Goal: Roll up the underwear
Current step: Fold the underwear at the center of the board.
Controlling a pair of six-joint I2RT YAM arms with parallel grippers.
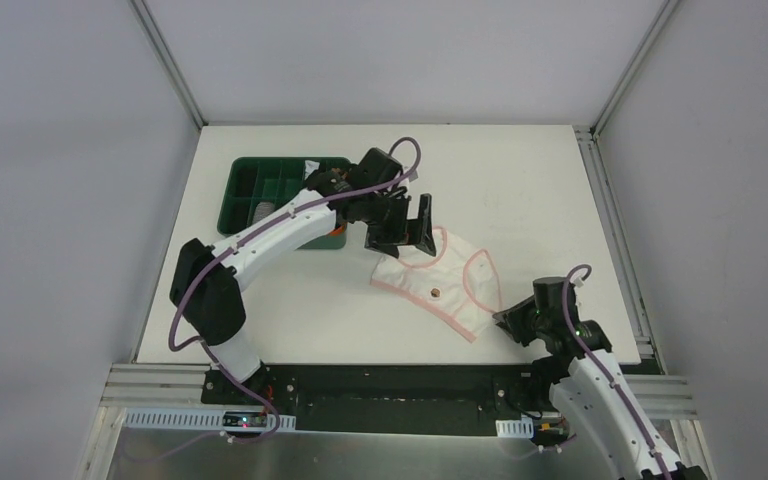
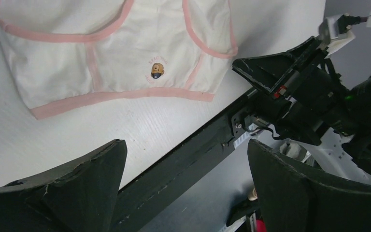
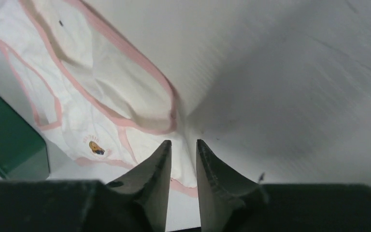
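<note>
The paler pink-white underwear point(image 1: 440, 285) with pink edging lies spread flat on the white table, a small bear print on its front. It also shows in the left wrist view point(image 2: 125, 53) and the right wrist view point(image 3: 101, 96). My left gripper point(image 1: 400, 228) hovers over its far left corner, jaws wide open and empty point(image 2: 186, 150). My right gripper point(image 1: 503, 318) is at its near right corner. Its fingers point(image 3: 182, 145) stand a narrow gap apart, with the fabric corner lying flat behind the gap. The pink underwear with navy edging is out of view.
A green compartment tray point(image 1: 245, 195) stands at the far left behind the left arm, with a pale cloth and something orange in it; its corner shows in the right wrist view point(image 3: 5, 140). The table's near edge and black rail point(image 2: 188, 145) run just in front of the underwear.
</note>
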